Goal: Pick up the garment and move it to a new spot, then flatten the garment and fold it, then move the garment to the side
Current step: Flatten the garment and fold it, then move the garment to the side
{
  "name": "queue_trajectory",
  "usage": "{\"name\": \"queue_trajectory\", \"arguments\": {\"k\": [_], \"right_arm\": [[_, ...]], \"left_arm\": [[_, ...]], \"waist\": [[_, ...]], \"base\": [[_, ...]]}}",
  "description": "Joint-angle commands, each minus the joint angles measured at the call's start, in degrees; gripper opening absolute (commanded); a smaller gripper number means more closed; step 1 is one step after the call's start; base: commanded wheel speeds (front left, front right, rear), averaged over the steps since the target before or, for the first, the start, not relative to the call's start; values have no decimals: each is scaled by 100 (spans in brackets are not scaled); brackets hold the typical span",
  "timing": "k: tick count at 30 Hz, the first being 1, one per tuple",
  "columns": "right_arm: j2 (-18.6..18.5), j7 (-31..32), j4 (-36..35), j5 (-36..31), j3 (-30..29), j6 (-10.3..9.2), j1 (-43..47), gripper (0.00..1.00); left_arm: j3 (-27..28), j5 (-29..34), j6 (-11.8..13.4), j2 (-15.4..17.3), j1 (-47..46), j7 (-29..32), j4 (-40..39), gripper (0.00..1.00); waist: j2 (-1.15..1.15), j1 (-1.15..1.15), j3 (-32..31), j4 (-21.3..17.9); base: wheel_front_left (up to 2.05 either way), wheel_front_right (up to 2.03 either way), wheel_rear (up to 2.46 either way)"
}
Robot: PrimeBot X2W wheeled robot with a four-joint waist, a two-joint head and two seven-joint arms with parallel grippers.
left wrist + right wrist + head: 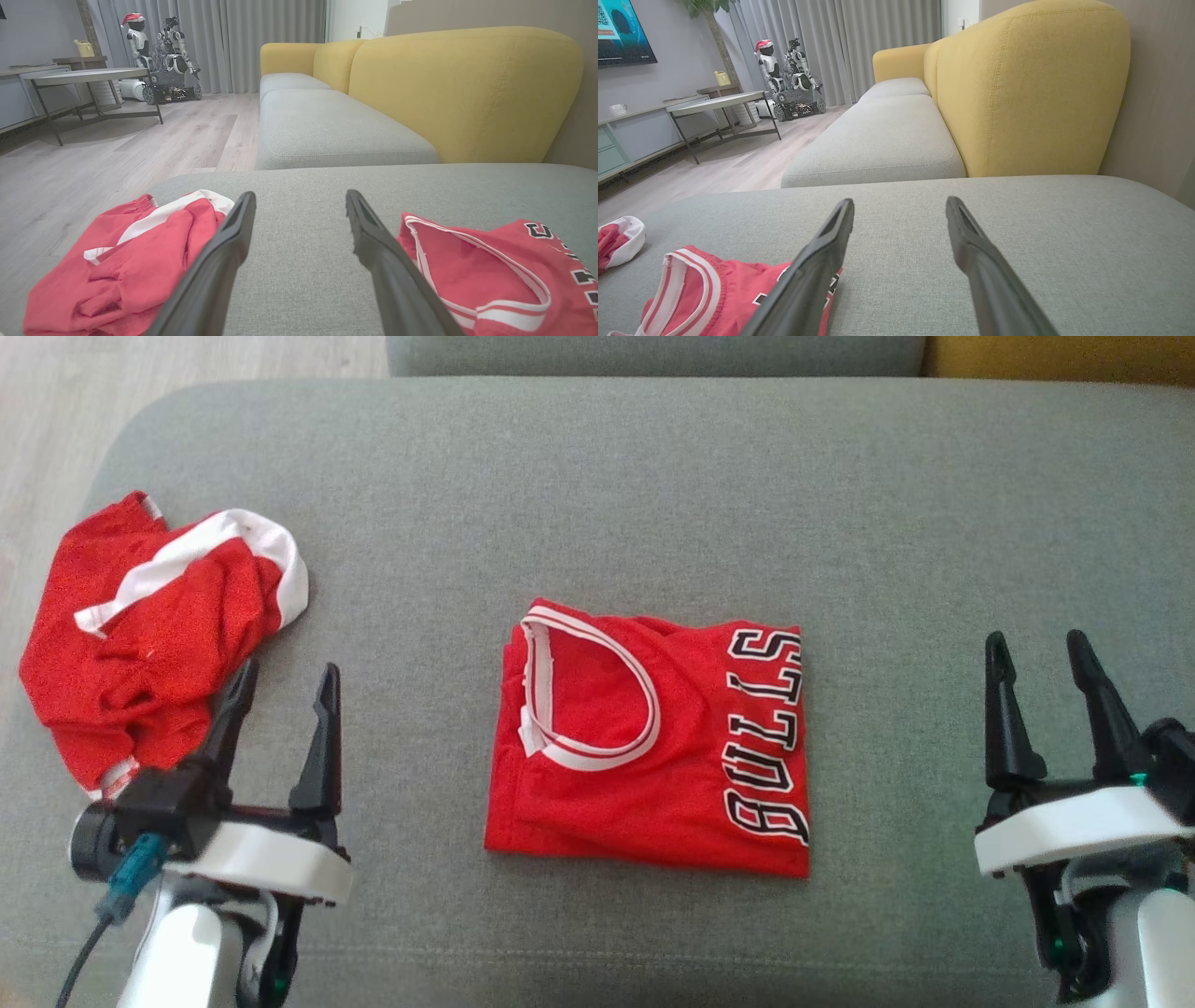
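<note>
A red garment [653, 747], a jersey with white trim and black-and-white letters, lies folded into a rectangle in the middle of the grey cushion [653, 504]. It shows at the lower right of the left wrist view [490, 275] and the lower left of the right wrist view [714, 294]. My left gripper [285, 677] hovers open to the left of it, fingers apart and holding nothing [299, 205]. Well to the right of the jersey my right gripper [1038, 644] stands open too, with bare cushion between its fingers [899, 210].
A second red garment with white bands [140, 625] lies crumpled at the cushion's left end, just beyond my left fingers. The wood floor [56, 392] starts past that edge. A yellow sofa back [458, 88] rises behind, with a low table [88, 77] and another robot [159, 51] across the room.
</note>
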Motion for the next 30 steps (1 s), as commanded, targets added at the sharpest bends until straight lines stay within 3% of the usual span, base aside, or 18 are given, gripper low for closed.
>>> {"name": "queue_trajectory", "arguments": {"k": [1, 30], "right_arm": [[-25, 12, -189, -47, 126, -4, -68, 100], [-25, 163, -329, -28, 88, -4, 154, 100]], "left_arm": [[166, 14, 39, 158, -105, -2, -189, 100], [43, -130, 114, 208, -5, 53, -147, 100]], "waist": [[0, 0, -46, 11], [0, 0, -172, 34]], "base": [[0, 0, 0], [0, 0, 0]]}}
